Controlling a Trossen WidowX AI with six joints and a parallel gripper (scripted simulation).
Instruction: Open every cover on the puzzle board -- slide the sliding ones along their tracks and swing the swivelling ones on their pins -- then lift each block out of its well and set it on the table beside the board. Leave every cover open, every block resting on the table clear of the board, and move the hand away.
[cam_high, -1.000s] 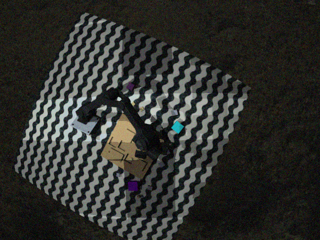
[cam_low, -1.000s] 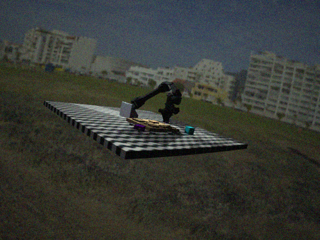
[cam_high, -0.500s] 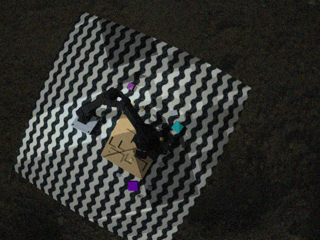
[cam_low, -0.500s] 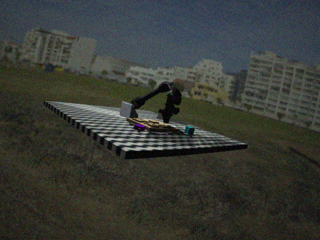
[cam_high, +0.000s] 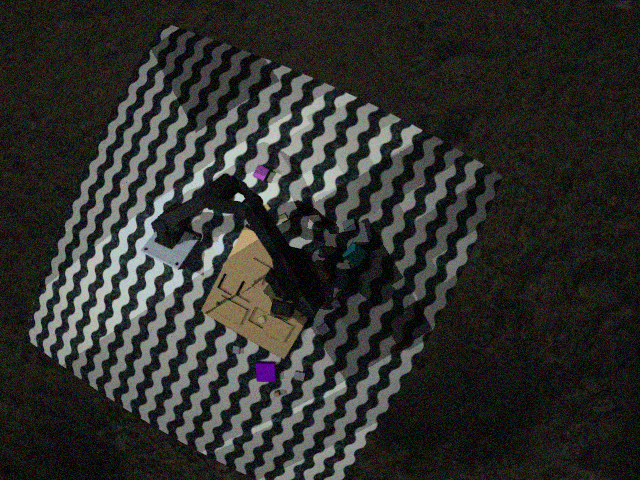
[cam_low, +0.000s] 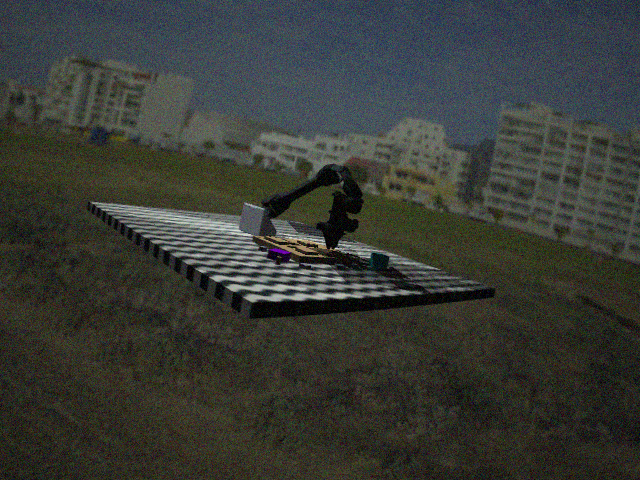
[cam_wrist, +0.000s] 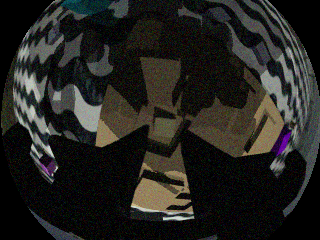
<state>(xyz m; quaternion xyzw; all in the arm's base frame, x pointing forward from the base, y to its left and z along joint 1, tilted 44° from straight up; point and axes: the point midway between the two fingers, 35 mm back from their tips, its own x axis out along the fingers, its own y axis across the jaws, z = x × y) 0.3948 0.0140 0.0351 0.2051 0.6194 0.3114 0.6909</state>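
Note:
The tan puzzle board (cam_high: 241, 260) (cam_low: 274, 244) (cam_wrist: 124, 115) lies in the middle of the table, with raised covers and tracks on its face. My gripper (cam_high: 285, 308) (cam_low: 329, 242) (cam_wrist: 164, 131) hangs low over the board's right part, fingers partly apart with a small square block showing between them. A teal block (cam_high: 354, 252) (cam_low: 378, 260) rests on the table right of the board. A purple block (cam_high: 265, 372) (cam_low: 279, 253) lies on the table off the board's near corner. A smaller magenta block (cam_high: 261, 172) lies on the table beyond the arm. The arm hides part of the board.
The arm's grey base mount (cam_high: 166, 251) (cam_low: 253, 219) stands left of the board. Small grey bits (cam_high: 299, 375) lie on the table near the purple block. The wavy-striped table (cam_high: 129, 155) ends in dark ground on all sides.

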